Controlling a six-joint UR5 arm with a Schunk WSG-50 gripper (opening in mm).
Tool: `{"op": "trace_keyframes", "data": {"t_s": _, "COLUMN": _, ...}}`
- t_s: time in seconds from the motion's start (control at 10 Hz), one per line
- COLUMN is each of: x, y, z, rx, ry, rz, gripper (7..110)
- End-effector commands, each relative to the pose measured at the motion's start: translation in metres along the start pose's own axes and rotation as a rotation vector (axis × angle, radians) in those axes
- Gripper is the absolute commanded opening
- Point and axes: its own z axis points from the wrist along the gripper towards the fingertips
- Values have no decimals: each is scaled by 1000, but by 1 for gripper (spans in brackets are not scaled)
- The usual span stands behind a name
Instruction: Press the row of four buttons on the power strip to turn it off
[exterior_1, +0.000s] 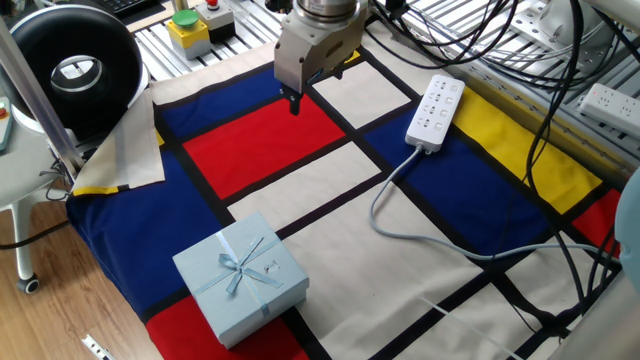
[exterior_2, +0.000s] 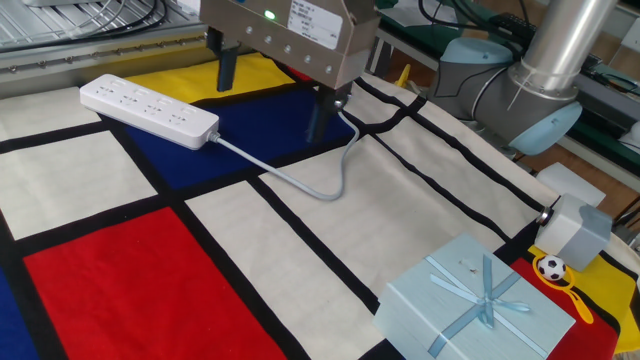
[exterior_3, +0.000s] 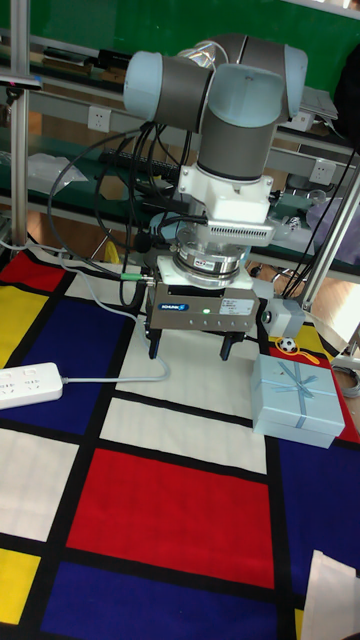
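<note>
Above the patterned cloth (exterior_1: 300, 190) on the worktop, hung the gripper (exterior_2: 272, 96) with fingers (exterior_2: 226, 68) spread wide, clasping nothing (well apart from the target). Lay flat near the yellow panel: the power strip (exterior_1: 436, 112), grey cord (exterior_1: 385, 195) trailing; buttons indistinct.

A robotics lab: an industrial arm (exterior_3: 235, 110) stands over a worktop (exterior_1: 300, 180) draped in a colour-block cloth, with aluminium framing (exterior_1: 520, 80), loose black cables (exterior_1: 480, 30), a yellow emergency-stop box (exterior_1: 187, 30) and a green backdrop (exterior_3: 180, 25) around it.
</note>
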Motion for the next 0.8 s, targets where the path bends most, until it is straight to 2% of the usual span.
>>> {"op": "trace_keyframes", "data": {"t_s": 0.0, "x": 7, "y": 18, "z": -2, "rx": -74, "ry": 27, "rz": -33, "gripper": 22}}
{"op": "trace_keyframes", "data": {"t_s": 0.1, "x": 11, "y": 18, "z": -2, "rx": -76, "ry": 41, "rz": -69, "gripper": 22}}
{"op": "trace_keyframes", "data": {"t_s": 0.2, "x": 13, "y": 18, "z": -2, "rx": -75, "ry": 49, "rz": -100, "gripper": 44}}
{"op": "trace_keyframes", "data": {"t_s": 0.3, "x": 12, "y": 17, "z": -2, "rx": -71, "ry": 45, "rz": -106, "gripper": 44}}
{"op": "trace_keyframes", "data": {"t_s": 0.4, "x": 10, "y": 8, "z": -2, "rx": -38, "ry": 36, "rz": -109, "gripper": 44}}
{"op": "trace_keyframes", "data": {"t_s": 0.5, "x": 8, "y": 7, "z": -2, "rx": -31, "ry": 29, "rz": -110, "gripper": 44}}
{"op": "trace_keyframes", "data": {"t_s": 0.6, "x": 10, "y": 8, "z": -2, "rx": -35, "ry": 38, "rz": -87, "gripper": 44}}
{"op": "trace_keyframes", "data": {"t_s": 0.7, "x": 12, "y": 1, "z": -2, "rx": -10, "ry": 46, "rz": -90, "gripper": 44}}
